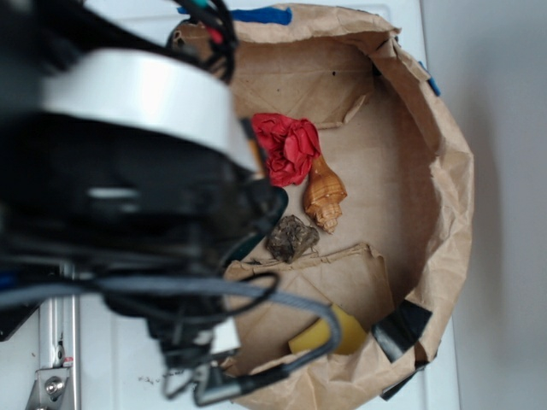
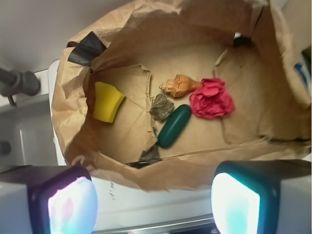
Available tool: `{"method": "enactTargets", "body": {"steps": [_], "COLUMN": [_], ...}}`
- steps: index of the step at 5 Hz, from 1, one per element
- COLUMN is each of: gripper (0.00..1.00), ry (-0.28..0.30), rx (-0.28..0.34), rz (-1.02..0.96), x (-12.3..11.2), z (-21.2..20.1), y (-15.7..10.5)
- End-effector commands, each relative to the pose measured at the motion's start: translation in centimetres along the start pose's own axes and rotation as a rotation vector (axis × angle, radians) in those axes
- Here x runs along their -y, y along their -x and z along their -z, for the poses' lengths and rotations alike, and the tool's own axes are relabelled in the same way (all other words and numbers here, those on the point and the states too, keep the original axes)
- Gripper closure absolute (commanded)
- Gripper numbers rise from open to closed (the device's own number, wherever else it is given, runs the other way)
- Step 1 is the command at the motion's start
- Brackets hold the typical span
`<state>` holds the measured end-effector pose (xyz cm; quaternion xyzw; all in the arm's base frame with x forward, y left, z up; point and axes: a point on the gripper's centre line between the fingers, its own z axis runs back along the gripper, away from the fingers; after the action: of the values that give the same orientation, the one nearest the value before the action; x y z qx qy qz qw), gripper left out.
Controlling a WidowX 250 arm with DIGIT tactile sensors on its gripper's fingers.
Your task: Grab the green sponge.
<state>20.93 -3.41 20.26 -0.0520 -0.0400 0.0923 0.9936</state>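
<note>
The green sponge (image 2: 108, 101) is a small yellow foam block lying at the left inside a brown paper bag (image 2: 122, 165). In the exterior view the sponge (image 1: 342, 333) peeks out near the bag's lower wall, partly behind a cable. My gripper (image 2: 153, 204) is open, high above the bag's near rim, with nothing between its fingers. In the exterior view the arm fills the left half and the fingertips are hidden.
Inside the bag lie a dark green capsule (image 2: 174, 126), an orange-brown seashell (image 2: 179, 86), a red paper flower (image 2: 211, 99) and a small grey-brown lump (image 2: 161, 107). The bag's crumpled walls (image 1: 444, 196) rise all around. Black tape (image 2: 86, 48) marks the far left corner.
</note>
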Motion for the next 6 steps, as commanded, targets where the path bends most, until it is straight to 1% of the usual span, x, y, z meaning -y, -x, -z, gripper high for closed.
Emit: {"method": "enactTargets", "body": {"steps": [1, 4, 5, 6], "gripper": [0.0, 0.0, 0.0, 0.0], "ry": [0.099, 0.099, 0.124, 0.107], "rx": [-0.007, -0.007, -0.058, 0.02], "rz": [-0.096, -0.096, -0.125, -0.119], "x": [-0.1, -0.1, -0.1, 0.1], "z": [-0.3, -0.3, 1.3, 3.1], "y": [-1.4, -1.4, -2.7, -3.2]}}
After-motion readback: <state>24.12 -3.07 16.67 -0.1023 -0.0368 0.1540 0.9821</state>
